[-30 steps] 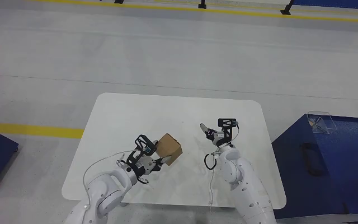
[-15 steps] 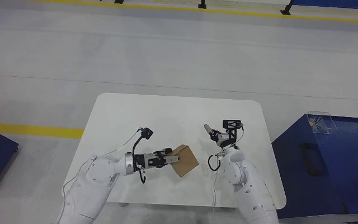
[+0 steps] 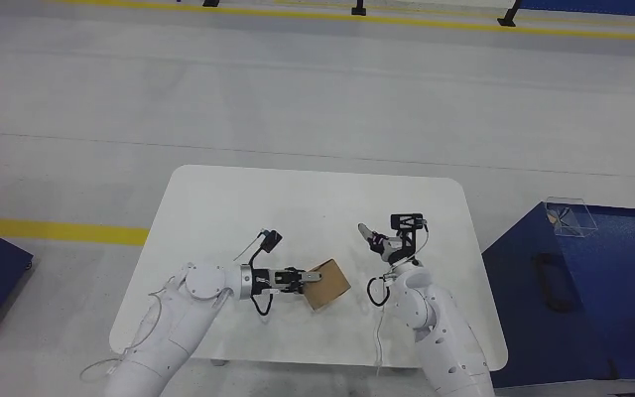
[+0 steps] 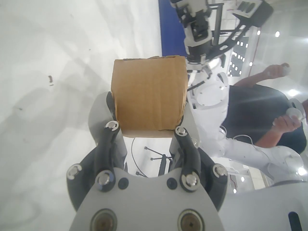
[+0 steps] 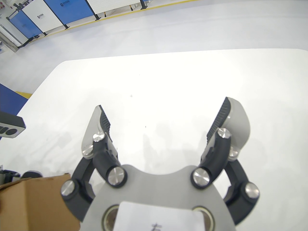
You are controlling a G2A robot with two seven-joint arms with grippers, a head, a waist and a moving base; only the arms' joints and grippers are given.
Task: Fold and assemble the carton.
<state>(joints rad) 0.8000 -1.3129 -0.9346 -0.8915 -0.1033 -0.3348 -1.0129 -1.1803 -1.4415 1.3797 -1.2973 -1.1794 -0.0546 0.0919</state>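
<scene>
I hold the carton (image 4: 148, 97), seemingly boxed already (end flaps hidden), pinched between the jaws of the left gripper (image 4: 146, 108); the right gripper (image 5: 164, 111) stands spread, empty.

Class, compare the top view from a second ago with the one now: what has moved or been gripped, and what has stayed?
The left gripper kept its hold on the brown cardboard carton and carried it over the white table, towards the right arm and the table's near edge. Nothing was newly taken hold of or let go. The right gripper stayed open, almost where it was.
</scene>
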